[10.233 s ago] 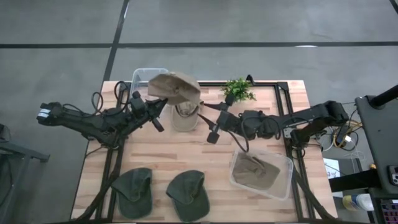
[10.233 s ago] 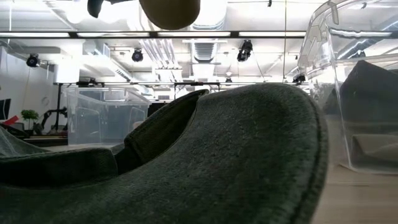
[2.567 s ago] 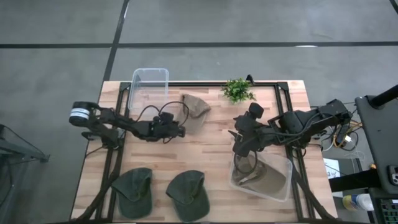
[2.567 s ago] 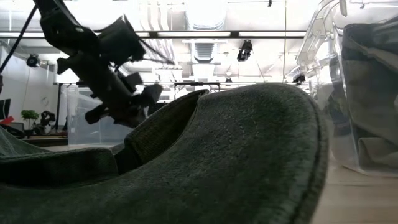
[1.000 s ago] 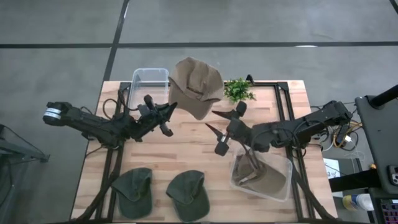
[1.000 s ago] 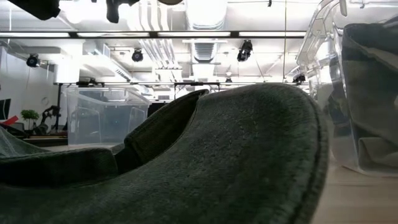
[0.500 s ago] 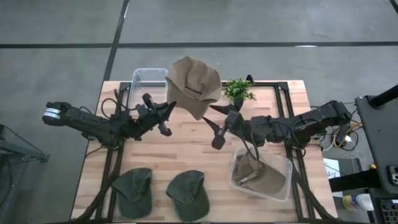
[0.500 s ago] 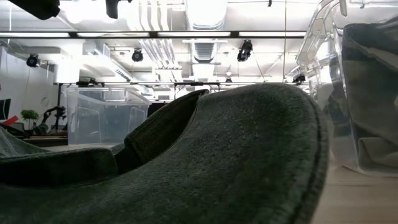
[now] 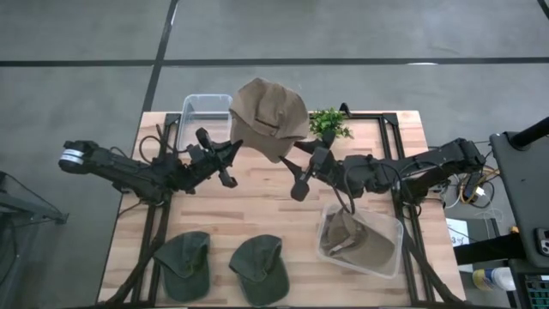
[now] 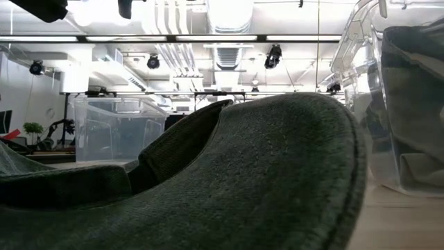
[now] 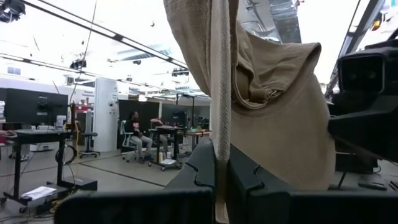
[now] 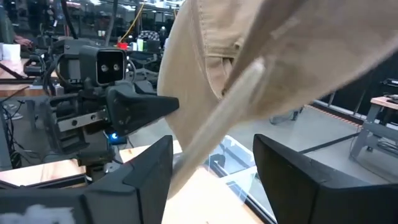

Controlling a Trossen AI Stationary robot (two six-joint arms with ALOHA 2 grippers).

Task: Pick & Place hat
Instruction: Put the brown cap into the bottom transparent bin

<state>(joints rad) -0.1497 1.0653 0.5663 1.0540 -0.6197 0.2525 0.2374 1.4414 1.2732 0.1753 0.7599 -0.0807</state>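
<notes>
A tan hat is up in the air over the table's far middle. My left gripper is at its left lower edge, shut on it; the left wrist view shows the tan cloth rising from my shut fingers. My right gripper is open at the hat's right lower side. In the right wrist view a flat edge of the hat passes between its spread fingers, and I cannot tell whether they touch it. My left gripper pinches an edge of the hat between its two fingers, which come level from the table's left. The cloth stands edge-on in the gap. The hat is lifted clear of the table and spreads out beyond the fingertips, its hollow side showing.
Two dark green hats lie at the near edge; one fills the low view. A clear bin stands far left. Another clear bin near right holds a tan hat. A small plant sits at the far edge.
My right gripper has moved a little toward the far edge and the raised hat, staying open. The hat has hardly shifted and remains lifted clear.
</notes>
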